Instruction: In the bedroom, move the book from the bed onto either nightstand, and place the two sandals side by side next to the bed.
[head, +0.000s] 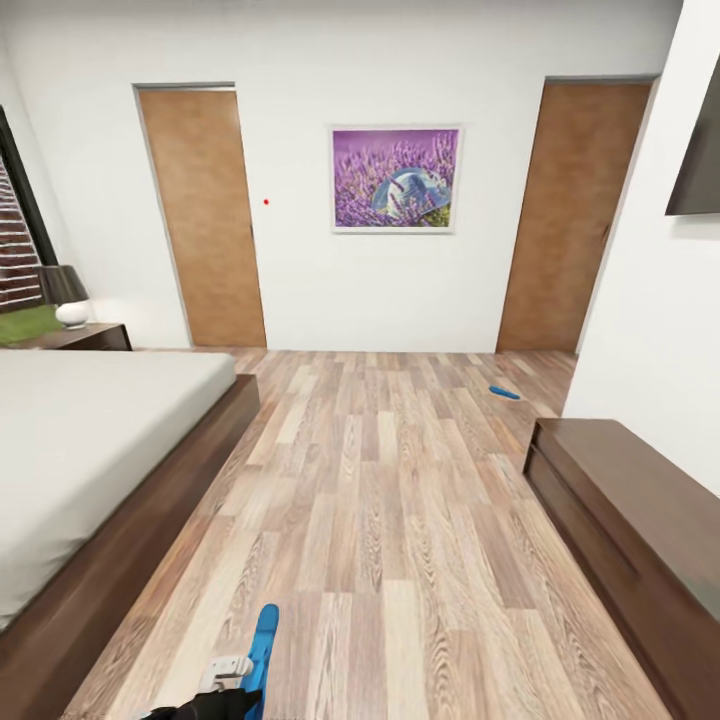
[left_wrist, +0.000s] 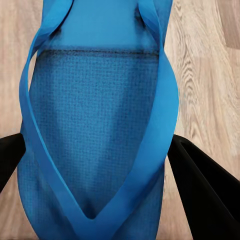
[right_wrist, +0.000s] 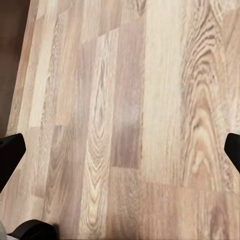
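One blue sandal (left_wrist: 95, 100) lies between the black fingers (left_wrist: 207, 192) of my left gripper (left_wrist: 97, 167), which is shut on it. In the head view that sandal (head: 264, 640) hangs low over the wood floor beside the bed's foot, with the left gripper (head: 240, 682) at the picture's lower edge. The second blue sandal (head: 504, 392) lies on the floor far ahead to the right, near the right-hand door. The bed (head: 90, 440) with its dark frame runs along the left. A nightstand (head: 95, 336) stands behind it. My right gripper (right_wrist: 120, 150) is open over bare planks. The book is out of view.
A long dark brown low cabinet (head: 630, 510) lines the right wall under a dark screen (head: 700, 150). Two brown doors (head: 205, 215) flank a lavender painting (head: 395, 180) on the far wall. A lamp (head: 68, 295) sits on the nightstand. A wide strip of floor (head: 390, 520) runs between bed and cabinet.
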